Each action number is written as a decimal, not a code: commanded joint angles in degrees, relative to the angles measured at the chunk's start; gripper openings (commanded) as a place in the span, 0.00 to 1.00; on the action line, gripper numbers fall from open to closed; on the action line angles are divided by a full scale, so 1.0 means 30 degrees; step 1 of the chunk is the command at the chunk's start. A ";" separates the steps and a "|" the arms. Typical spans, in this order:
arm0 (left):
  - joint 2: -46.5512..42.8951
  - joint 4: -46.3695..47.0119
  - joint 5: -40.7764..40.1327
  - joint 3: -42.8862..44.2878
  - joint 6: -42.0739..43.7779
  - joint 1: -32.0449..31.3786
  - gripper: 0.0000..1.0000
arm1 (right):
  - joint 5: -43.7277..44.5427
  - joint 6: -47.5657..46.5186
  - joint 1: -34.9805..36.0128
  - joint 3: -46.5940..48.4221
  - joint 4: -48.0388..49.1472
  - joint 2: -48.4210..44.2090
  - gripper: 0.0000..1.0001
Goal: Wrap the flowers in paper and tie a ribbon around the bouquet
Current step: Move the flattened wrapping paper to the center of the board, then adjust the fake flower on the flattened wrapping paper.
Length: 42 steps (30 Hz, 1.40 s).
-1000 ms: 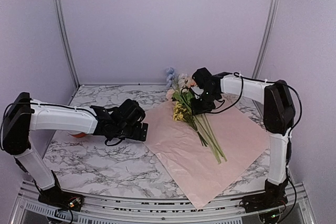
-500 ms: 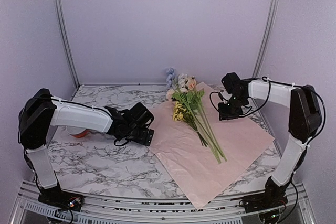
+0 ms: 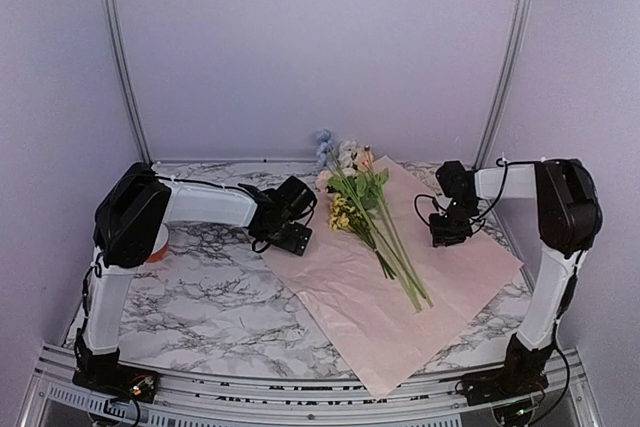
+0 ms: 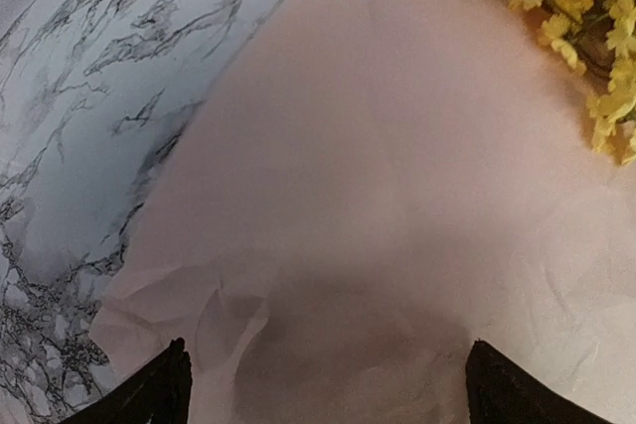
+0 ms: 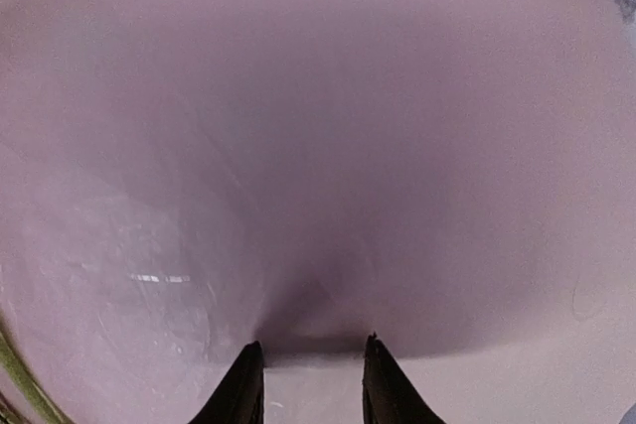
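Marble table: flowers on paper; left jaws spread wide over paper corner; right jaws narrowly parted, empty.

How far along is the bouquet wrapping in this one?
Done: the flowers lie on the flat pink paper. In hand: the left claw, wide open, sits at the paper's left corner; the right claw, partly open and empty, is low over its right side. Left: all the wrapping, then tying; no ribbon is visible.
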 commanded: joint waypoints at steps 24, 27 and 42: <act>-0.4262 -0.1338 -0.3430 -0.5243 0.0414 0.3240 0.98 | 0.0126 0.0861 0.5286 0.3354 -0.0198 0.1705 0.32; -0.5979 -0.0049 -0.2604 -0.5782 0.1419 0.3056 0.98 | 0.1511 0.0156 0.5229 0.4243 -0.1439 0.0895 0.32; -1.1904 -0.3742 0.1071 -1.0624 -0.0665 -0.1091 0.81 | -0.0900 0.0330 0.9788 0.1637 -0.1015 -0.1284 0.32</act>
